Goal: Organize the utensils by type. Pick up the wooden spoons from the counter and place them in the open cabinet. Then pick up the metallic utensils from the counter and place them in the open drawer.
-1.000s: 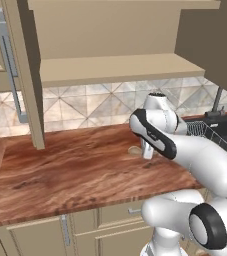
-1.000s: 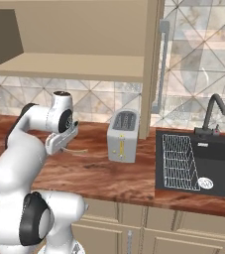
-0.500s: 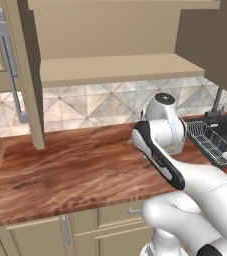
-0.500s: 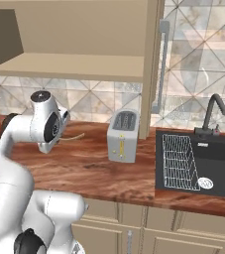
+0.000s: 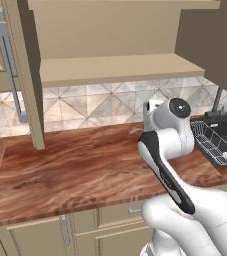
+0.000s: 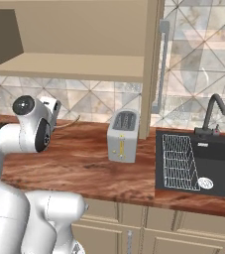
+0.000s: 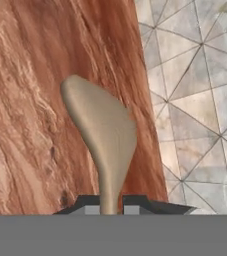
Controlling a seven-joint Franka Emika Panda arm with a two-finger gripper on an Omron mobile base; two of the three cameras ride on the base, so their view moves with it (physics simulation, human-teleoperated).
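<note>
My gripper [image 7: 109, 206] is shut on the handle of the pale wooden spoon [image 7: 102, 135]. The spoon's bowl points away from the hand, above the reddish-brown counter [image 7: 30, 100] and close to the tiled wall. From the right base view the spoon [image 6: 68, 122] sticks out as a thin tan line beside the wrist, held above the counter [image 6: 84, 163]. Its tip [image 5: 135, 131] peeks out left of the arm in the left base view. The open cabinet's shelf [image 5: 110, 67] hangs above and behind. The metallic utensils and the open drawer are out of view.
A silver toaster [image 6: 123, 135] stands on the counter right of the arm. Past it lies a black sink [image 6: 218, 168] with a wire rack [image 6: 178, 161] and a faucet [image 6: 213, 111]. The cabinet's open door [image 5: 30, 75] hangs at the left.
The hand has risen from the counter and turned, tilting the wooden spoon up and toward the back wall. The wrist now stands farther from the tiles.
</note>
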